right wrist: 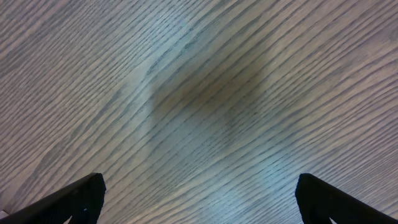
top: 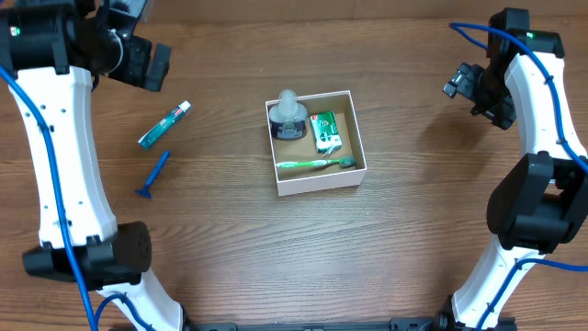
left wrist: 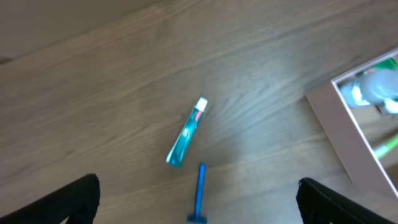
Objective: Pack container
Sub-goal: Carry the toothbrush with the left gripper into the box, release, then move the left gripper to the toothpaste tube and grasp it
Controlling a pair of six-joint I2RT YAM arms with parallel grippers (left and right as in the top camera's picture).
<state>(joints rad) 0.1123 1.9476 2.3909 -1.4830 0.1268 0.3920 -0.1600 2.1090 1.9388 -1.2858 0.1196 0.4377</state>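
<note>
Currently your left tool (left wrist: 199, 196) spread wide, pinching nothing, above teal tube (left wrist: 186, 133) and blue razor (left wrist: 199, 193) lying on bench (top: 230, 257). Your right tool (right wrist: 199, 196) spread too, nothing held. Container (top: 317, 178) mid-bench holds bottle (top: 288, 115), green packet (top: 323, 131), green toothbrush (top: 315, 165). Likely three packed, two left.

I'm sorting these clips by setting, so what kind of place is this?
Likely a robotics lab bench, not a home: white robot arms flank a wooden table, and toiletries are staged in and beside a container, with a toothpaste tube and blue razor lying loose.
</note>
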